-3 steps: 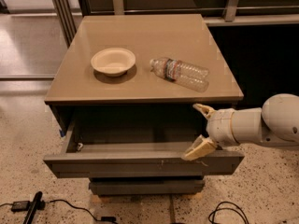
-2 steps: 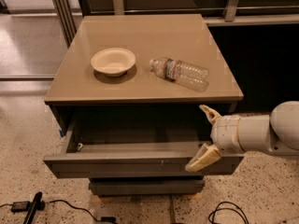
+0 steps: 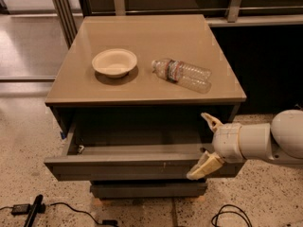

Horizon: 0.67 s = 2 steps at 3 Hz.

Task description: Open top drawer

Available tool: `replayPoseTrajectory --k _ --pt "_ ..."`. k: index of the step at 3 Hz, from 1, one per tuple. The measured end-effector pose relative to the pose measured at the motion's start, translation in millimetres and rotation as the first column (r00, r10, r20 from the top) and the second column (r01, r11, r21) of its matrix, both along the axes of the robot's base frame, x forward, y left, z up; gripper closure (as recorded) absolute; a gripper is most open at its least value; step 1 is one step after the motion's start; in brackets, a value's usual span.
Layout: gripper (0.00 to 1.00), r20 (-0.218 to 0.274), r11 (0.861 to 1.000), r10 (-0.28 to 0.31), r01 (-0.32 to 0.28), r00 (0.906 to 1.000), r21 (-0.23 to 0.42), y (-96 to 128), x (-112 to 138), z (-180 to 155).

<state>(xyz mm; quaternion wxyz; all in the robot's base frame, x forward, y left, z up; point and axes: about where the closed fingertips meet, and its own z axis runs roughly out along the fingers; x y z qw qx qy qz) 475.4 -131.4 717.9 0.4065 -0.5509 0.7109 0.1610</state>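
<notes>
While top drawer [image 3: 132,168] stands well out, claw [image 3: 207,144] spread at its right end; any further pull straight, no twisting.

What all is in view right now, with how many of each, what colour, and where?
tan-topped cabinet: one, tan glossy top, centre of view.
cream round bowl: one, cream, left side of the cabinet top.
clear plastic bottle: one, clear, lying on its side right of the bowl.
top drawer: one, dark grey, pulled out beneath the top.
lower drawer front: one, grey, below the top drawer.
black cables: at least two, black, floor bottom left and bottom right.
gripper: one, cream fingers, open, at the top drawer's right front corner.
</notes>
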Motion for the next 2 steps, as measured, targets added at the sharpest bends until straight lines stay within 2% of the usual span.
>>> replayPoseTrajectory --k 2 --pt "0.0 -0.101 1.0 -0.013 0.012 0.9948 -0.007 0 -8 -63"
